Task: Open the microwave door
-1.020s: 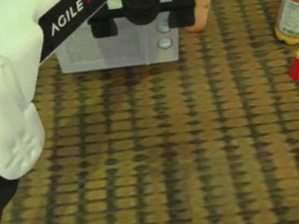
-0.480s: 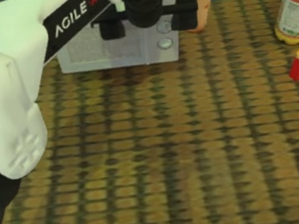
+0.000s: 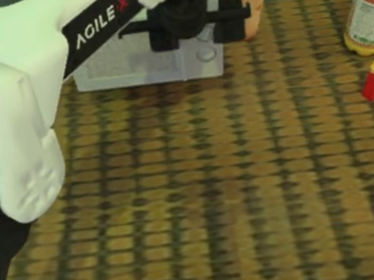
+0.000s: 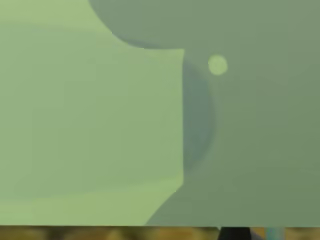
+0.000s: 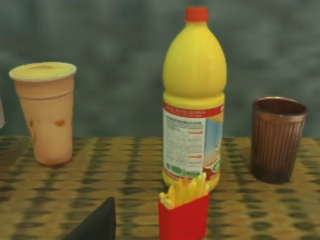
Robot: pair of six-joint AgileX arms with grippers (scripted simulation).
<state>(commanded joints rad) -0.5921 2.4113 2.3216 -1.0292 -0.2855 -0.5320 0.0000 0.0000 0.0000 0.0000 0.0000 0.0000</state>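
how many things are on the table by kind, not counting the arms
microwave: 1
cups: 2 (orange one, brown one)
yellow bottle: 1
fries box: 1
total: 5

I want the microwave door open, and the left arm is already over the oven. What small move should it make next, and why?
Probably ease the left gripper toward the door's edge next to the knobs. From above, the door looks flush with the microwave, while the gripper sits over the top front edge near the knobs. Whether it grips anything is hidden. The right arm is parked off to the right.
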